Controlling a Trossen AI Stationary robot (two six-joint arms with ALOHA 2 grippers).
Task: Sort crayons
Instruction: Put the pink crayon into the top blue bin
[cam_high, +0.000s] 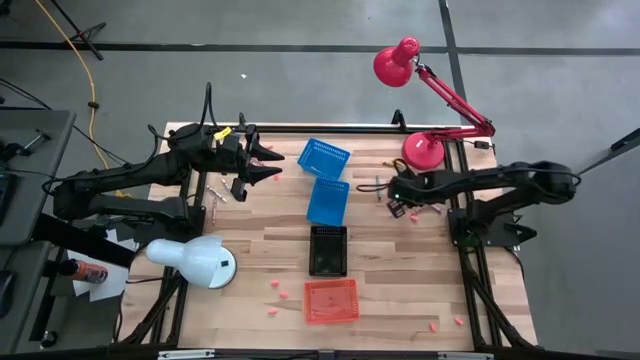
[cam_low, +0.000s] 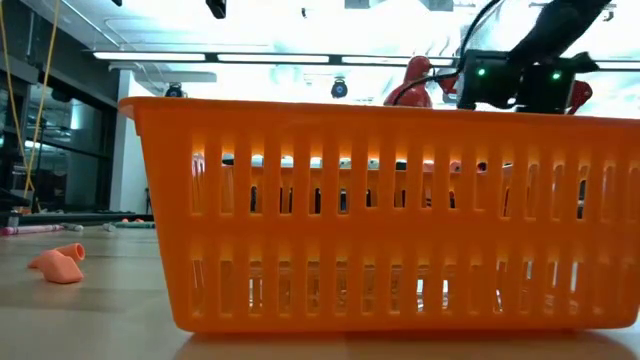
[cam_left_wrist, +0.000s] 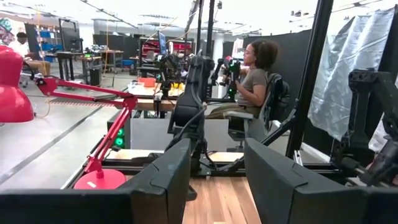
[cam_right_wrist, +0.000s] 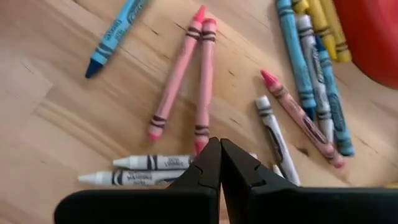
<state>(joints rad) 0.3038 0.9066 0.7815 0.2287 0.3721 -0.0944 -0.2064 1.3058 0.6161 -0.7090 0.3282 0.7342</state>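
Wooden table (cam_right_wrist: 56, 112) bears crayons (cam_right_wrist: 205, 81) just beyond shut right fingers (cam_right_wrist: 211, 168).

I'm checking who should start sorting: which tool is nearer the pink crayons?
Right. The right tool hangs shut just above the pair of pink crayons. The left tool is across the table, beyond the blue baskets.

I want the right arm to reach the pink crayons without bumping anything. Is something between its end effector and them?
Nothing visible is. The right end effector, shut, hangs directly over the loose crayons on the bare wood. The two pink crayons lie just ahead of its tips, the white crayons beside them. The blue baskets sit farther toward the table's middle.
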